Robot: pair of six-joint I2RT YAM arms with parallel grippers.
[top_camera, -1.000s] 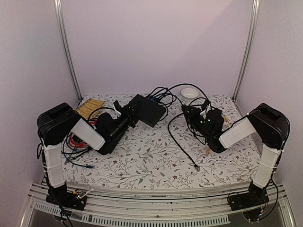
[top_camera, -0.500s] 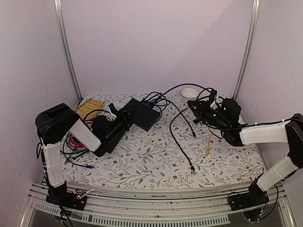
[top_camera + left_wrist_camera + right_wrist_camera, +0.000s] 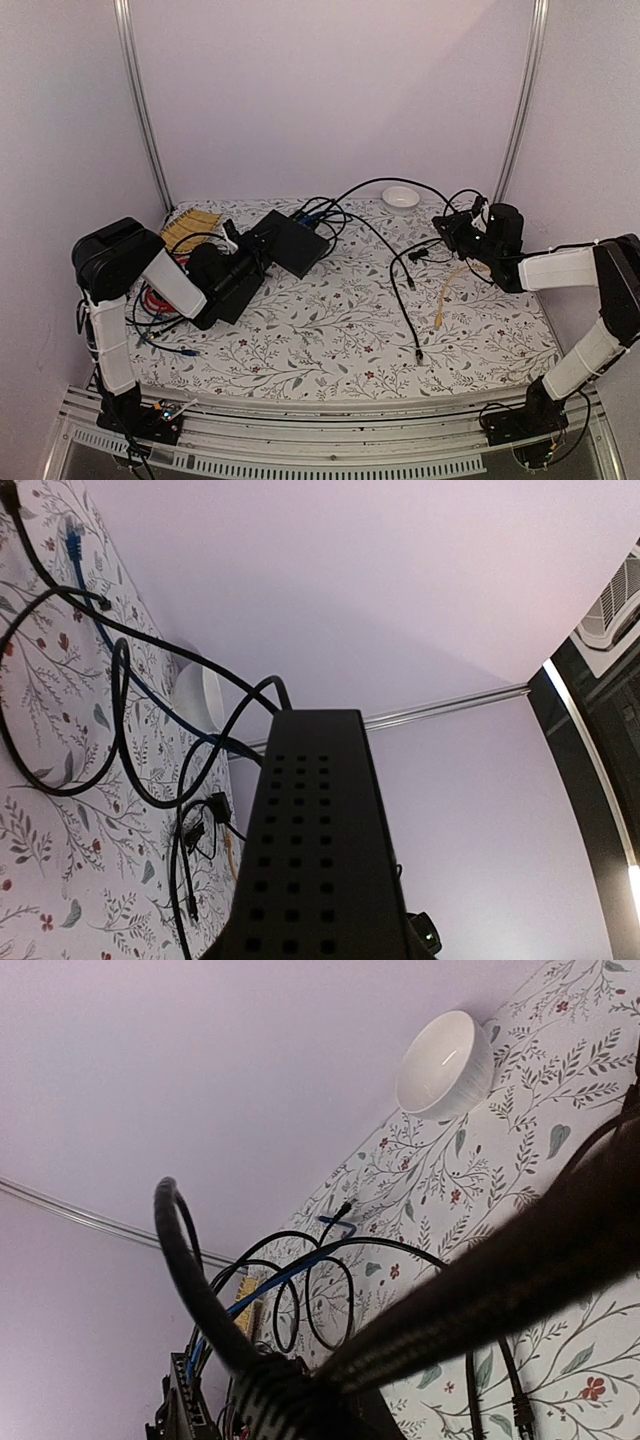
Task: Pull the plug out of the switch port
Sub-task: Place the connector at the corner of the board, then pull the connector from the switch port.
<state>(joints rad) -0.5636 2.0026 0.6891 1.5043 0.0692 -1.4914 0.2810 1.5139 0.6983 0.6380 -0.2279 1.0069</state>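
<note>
Evidently left gripper [image 3: 259,242] clamps switch [image 3: 295,243] near back edge: rigid, light, slides. Right gripper [image 3: 452,232] pinches limp black cable [image 3: 385,180]; better gripped nearer switch.

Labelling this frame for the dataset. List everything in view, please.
switch: one, black, back left of centre, in the left gripper.
black cables: several, count unclear, looping from the switch across the middle.
blue cable: at least one, by the switch's far edge.
yellow cable: one, right side.
bowl: one, white, back, right of centre.
red wires: a bundle, left edge.
slatted mat: one, tan, back left corner.
tablecloth: one, white with flowers, under everything.
left gripper: one, black, apparently clamped on the switch.
right gripper: one, black, back right among cables; open or shut unclear.
</note>
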